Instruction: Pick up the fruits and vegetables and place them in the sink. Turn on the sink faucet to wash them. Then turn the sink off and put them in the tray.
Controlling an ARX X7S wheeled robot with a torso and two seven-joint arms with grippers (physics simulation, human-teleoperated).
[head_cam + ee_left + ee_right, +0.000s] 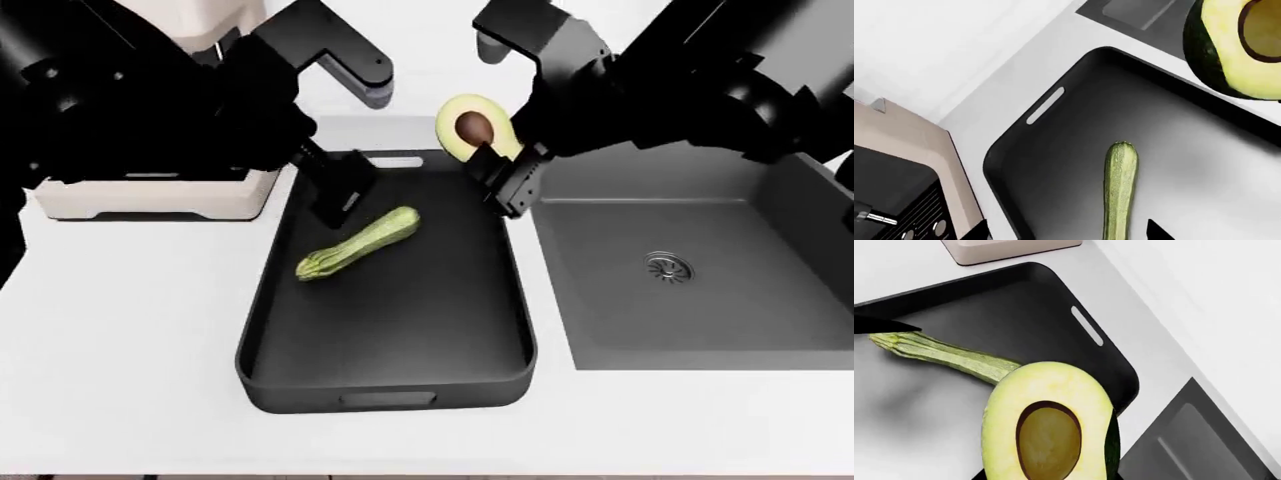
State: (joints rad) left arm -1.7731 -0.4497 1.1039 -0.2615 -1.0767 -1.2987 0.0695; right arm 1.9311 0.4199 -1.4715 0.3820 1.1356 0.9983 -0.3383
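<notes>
1. In the head view, the tray (pixel 387 330) sat on the white counter (pixel 120 330) just left of the sink (pixel 694 300), with a beige appliance (pixel 147 195) behind its far left corner.
2. The zucchini (pixel 358 243) lay flat on the tray floor, slanted, in the far half of the tray.
3. The left gripper (pixel 342 190) hung over the tray's far left part, just beyond the zucchini's upper end and apart from it; its jaws looked parted with nothing between them.
4. The right gripper (pixel 505 178) was over the tray's far right edge, beside the sink's far-left corner. It held the avocado (pixel 470 128) raised above the tray, cut face and pit toward the camera, the fruit sitting at the fingertips' far end.
5. In the left wrist view, the zucchini (pixel 1119 190) lay lengthwise on the tray (pixel 1014 165) floor with one rounded end clear, near a dark fingertip (pixel 1157 231) at the frame edge but not touching it.
6. The avocado (pixel 1234 50) hung in a corner of that view, over the tray's far rim.
7. In the right wrist view, the avocado (pixel 1047 425) filled the foreground, gripped low at the frame edge, where the jaws themselves were mostly out of sight.
8. Behind it the zucchini (pixel 947 356) lay on the tray (pixel 1054 295), its stem end just beside the other arm's dark fingertip (pixel 884 326).
</notes>
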